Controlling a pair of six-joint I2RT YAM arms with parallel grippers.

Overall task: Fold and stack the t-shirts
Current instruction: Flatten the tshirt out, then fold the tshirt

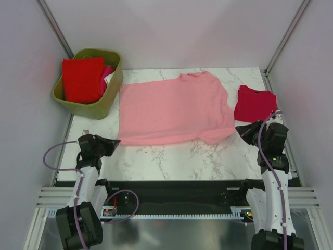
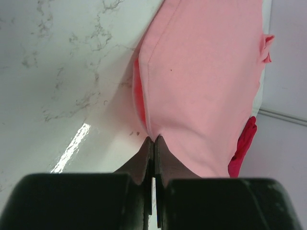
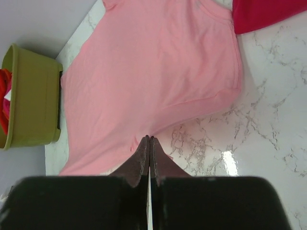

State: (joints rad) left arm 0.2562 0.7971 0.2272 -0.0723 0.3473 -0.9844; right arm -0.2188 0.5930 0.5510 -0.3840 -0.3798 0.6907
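Note:
A light pink t-shirt (image 1: 171, 109) lies spread flat on the marble table (image 1: 171, 159), its neck toward the far right. My left gripper (image 1: 112, 143) is at its near-left corner. In the left wrist view the gripper (image 2: 154, 138) is shut on the hem of the pink cloth (image 2: 206, 86), which is lifted a little off the table. My right gripper (image 1: 240, 130) is at the near-right sleeve. In the right wrist view it (image 3: 149, 138) is shut on the pink edge (image 3: 153, 81). A folded dark crimson t-shirt (image 1: 255, 103) lies to the right.
An olive-green basket (image 1: 99, 107) stands at the far left corner, holding a bright red shirt (image 1: 82, 79) with hot pink cloth (image 1: 106, 72) to the right of it. Frame posts and grey walls close in the table on the left, right and back.

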